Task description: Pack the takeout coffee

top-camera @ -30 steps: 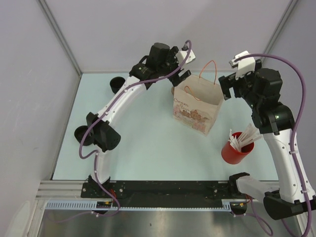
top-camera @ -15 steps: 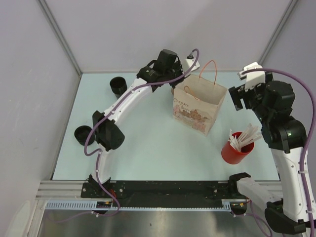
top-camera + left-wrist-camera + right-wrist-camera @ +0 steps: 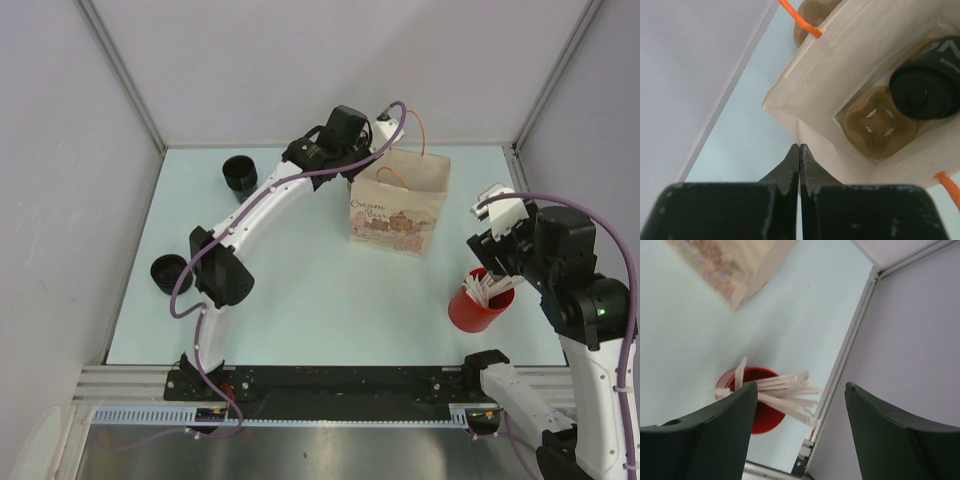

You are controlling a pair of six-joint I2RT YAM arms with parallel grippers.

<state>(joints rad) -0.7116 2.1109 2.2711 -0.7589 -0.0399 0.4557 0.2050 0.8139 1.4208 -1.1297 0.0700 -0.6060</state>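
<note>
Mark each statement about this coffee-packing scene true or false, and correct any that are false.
1. The left gripper is shut on a corner of the paper bag. True.
2. The right gripper clamps a straw. False: it is open above the red cup and holds nothing.
3. The paper bag lies flat on its side. False: it stands upright with its mouth open.
4. A black cup sits inside the paper bag. True.
</note>
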